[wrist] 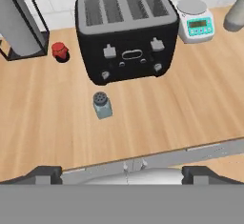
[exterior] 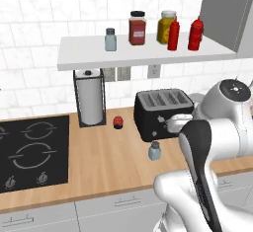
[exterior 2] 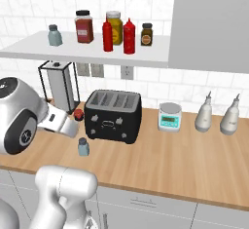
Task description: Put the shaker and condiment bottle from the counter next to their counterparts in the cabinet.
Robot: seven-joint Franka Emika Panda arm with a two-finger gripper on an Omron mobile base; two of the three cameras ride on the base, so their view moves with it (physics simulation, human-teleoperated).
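A pale blue-grey shaker (exterior: 154, 150) (exterior 2: 83, 146) (wrist: 102, 105) with a dark cap stands upright on the light-wood counter (exterior: 108, 164), just in front of the black toaster. My gripper (wrist: 122, 172) hovers above and in front of it, open and holding nothing; its dark fingertips (wrist: 45, 173) stand far apart. On the white cabinet shelf (exterior: 148, 56) (exterior 2: 73, 50) a matching shaker (exterior: 110, 39) (exterior 2: 54, 35) stands at the left. Two red squeeze bottles (exterior: 173, 34) (exterior: 196, 33) (exterior 2: 107, 35) (exterior 2: 129, 36) stand side by side further right; I cannot tell which one is the condiment bottle.
A red-filled jar (exterior: 137, 27) and a yellow-filled jar (exterior: 167, 27) share the shelf. On the counter stand the toaster (exterior: 163, 113) (wrist: 126, 32), a paper-towel holder (exterior: 90, 97), a small red object (exterior: 117, 122), a scale (exterior 2: 169, 117) and two white bottles (exterior 2: 204, 112). The cooktop (exterior: 29, 152) lies left.
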